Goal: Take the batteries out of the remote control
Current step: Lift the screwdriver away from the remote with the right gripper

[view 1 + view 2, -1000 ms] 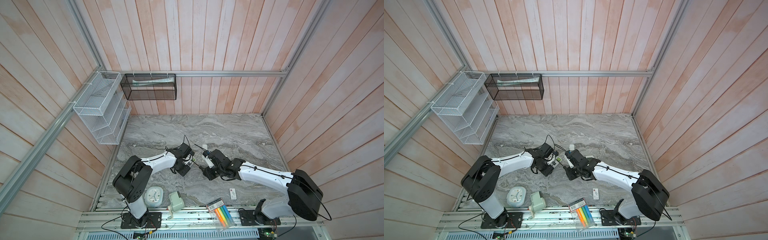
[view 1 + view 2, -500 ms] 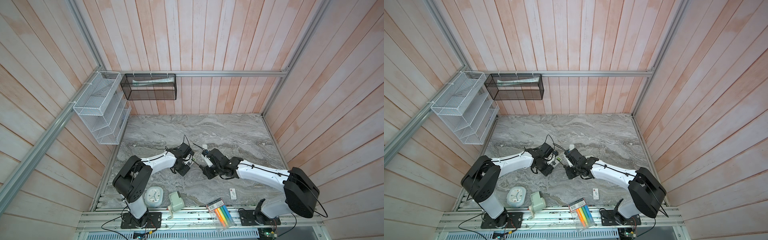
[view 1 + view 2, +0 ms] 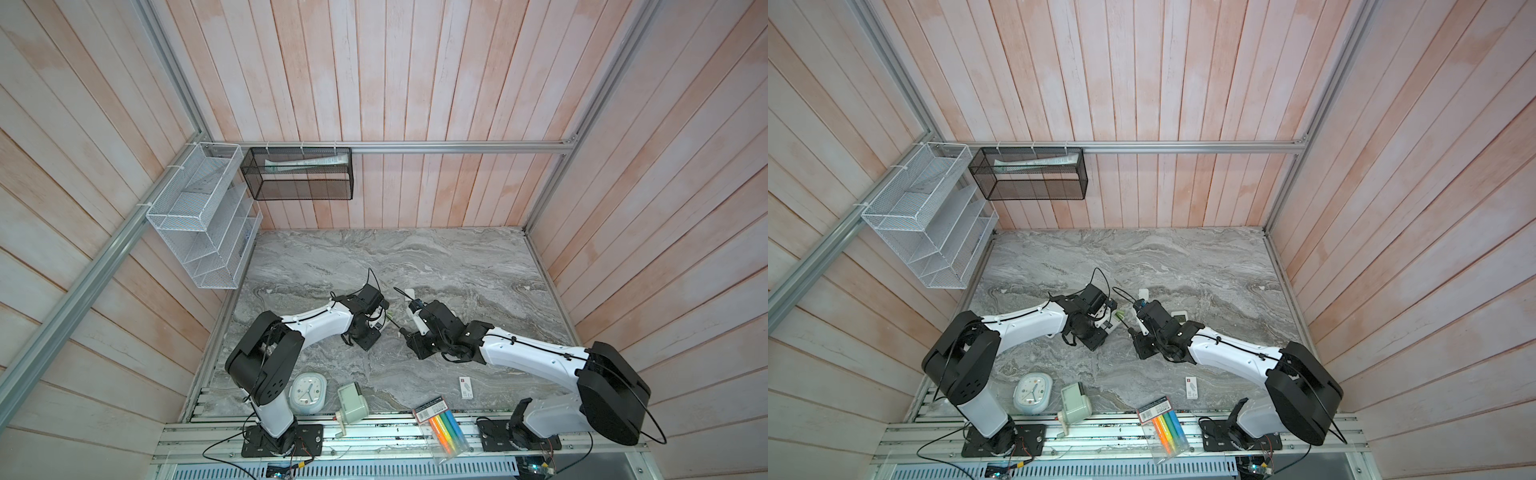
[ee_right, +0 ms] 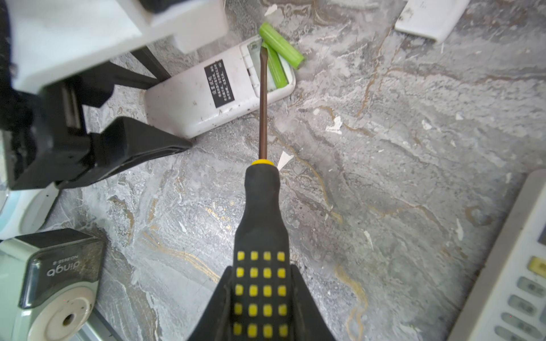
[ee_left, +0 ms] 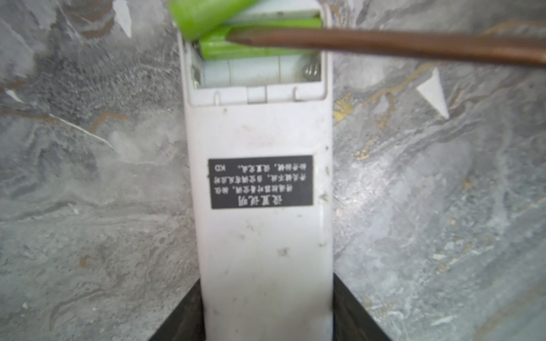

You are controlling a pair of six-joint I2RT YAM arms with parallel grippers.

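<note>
Marble tabletop [image 3: 457, 266], plank walls [image 3: 415, 83]. Left gripper [image 5: 266, 313] grasps remote [image 5: 260, 236] running straight out from its fingers; at the far end seated battery [image 4: 276, 69] lies crosswise, loose battery [image 4: 282, 44] skewed. Right gripper [image 4: 260, 298] clenches screwdriver [image 4: 261, 206].

Centre: remote control [image 5: 260, 236] flat on the surface [image 3: 415, 257], one end held between the fingers of the left hand [image 5: 267, 313]
Compartment [image 5: 254, 75]: one battery [image 4: 276, 71] seated inside, a second battery [image 4: 282, 44] slanted across it, overhanging the remote's rim
Tool: screwdriver [image 4: 261, 212] handle in the right hand [image 4: 260, 289], tip at the seated battery
Front edge: clock [image 3: 308, 392], sharpener [image 3: 352, 401], pen packet [image 3: 442, 428], left to right
</note>
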